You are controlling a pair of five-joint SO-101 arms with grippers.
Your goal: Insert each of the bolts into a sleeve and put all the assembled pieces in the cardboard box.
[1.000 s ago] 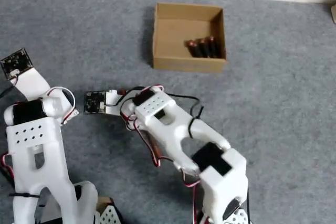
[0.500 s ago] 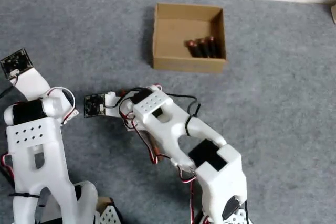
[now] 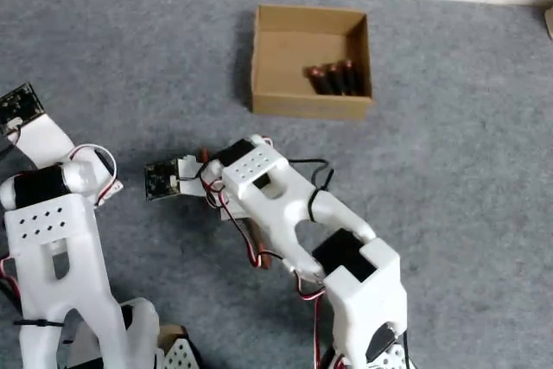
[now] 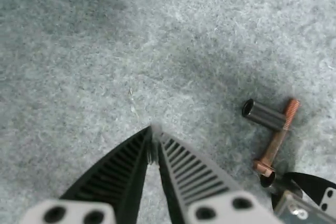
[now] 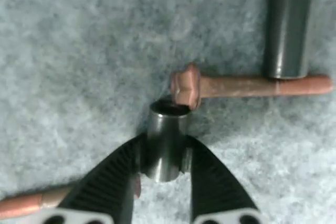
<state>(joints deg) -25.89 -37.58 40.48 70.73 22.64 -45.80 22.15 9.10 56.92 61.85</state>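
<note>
- The right gripper (image 5: 164, 149) has its black ribbed fingers (image 5: 113, 182) clamped on either side of a dark metal sleeve (image 5: 165, 140). The sleeve points out from between them, open end forward.
- That open end sits right at the head of a copper bolt (image 5: 247, 85), which lies flat on the grey carpet (image 3: 449, 196) and runs crosswise to the sleeve.
- A second sleeve (image 5: 287, 32) lies loose on the carpet. One end of it touches the bolt's shank near the tip.
- The end of a second bolt (image 5: 23, 204) peeks out beside the right gripper's fingers, low against the carpet.
- The left gripper (image 4: 154, 142) hangs over bare carpet with its two fingers pressed together at the tips and nothing between them. The bolt and the loose sleeve lie off to one side of it, well apart from the tips.
- From above, the right arm (image 3: 285, 213) stretches across the middle of the table, and its wrist is bent down over the spot where the parts lie.
- The left arm (image 3: 52, 231) stands at the table's edge, apart from the right one.
- The cardboard box (image 3: 298, 105) stands open at the far side of the table, well away from both grippers.
- Inside it, three assembled pieces (image 3: 333, 79) lie side by side against one side wall, dark bodies with copper ends showing.
</note>
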